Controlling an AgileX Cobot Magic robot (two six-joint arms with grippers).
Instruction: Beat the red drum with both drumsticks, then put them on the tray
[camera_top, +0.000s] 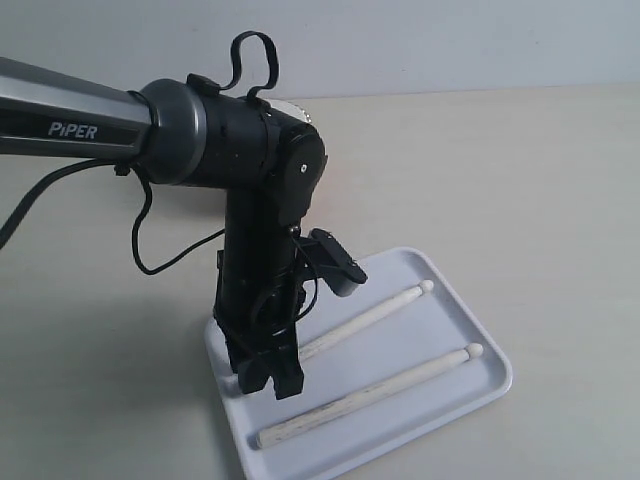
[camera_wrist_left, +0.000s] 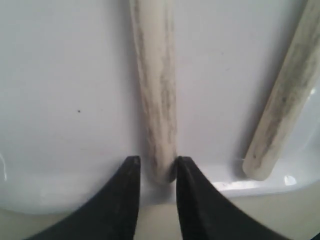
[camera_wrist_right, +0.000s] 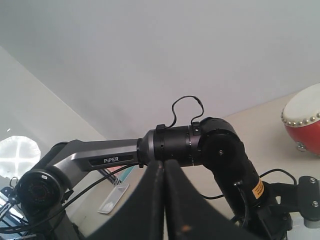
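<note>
A white tray (camera_top: 445, 285) lies on the table with two pale drumsticks on it: one (camera_top: 380, 313) further back and one (camera_top: 380, 395) near the front rim. My left gripper (camera_top: 268, 378) points down over the tray's left end, at the butt of the rear stick. Seen from the left wrist, that drumstick (camera_wrist_left: 157, 90) ends between the gripper's (camera_wrist_left: 156, 162) parted fingers, with a gap on one side, and the other drumstick (camera_wrist_left: 285, 100) rests beside it on the tray (camera_wrist_left: 65, 100). The red drum (camera_wrist_right: 305, 122) shows past the left arm. My right gripper (camera_wrist_right: 164, 164) is shut and holds nothing.
The left arm (camera_top: 200, 130) with its looping cable reaches in from the left and hides most of the drum in the exterior view. A small flat white object (camera_wrist_right: 114, 199) lies on the table further off. Beige tabletop (camera_top: 520, 180) surrounds the tray.
</note>
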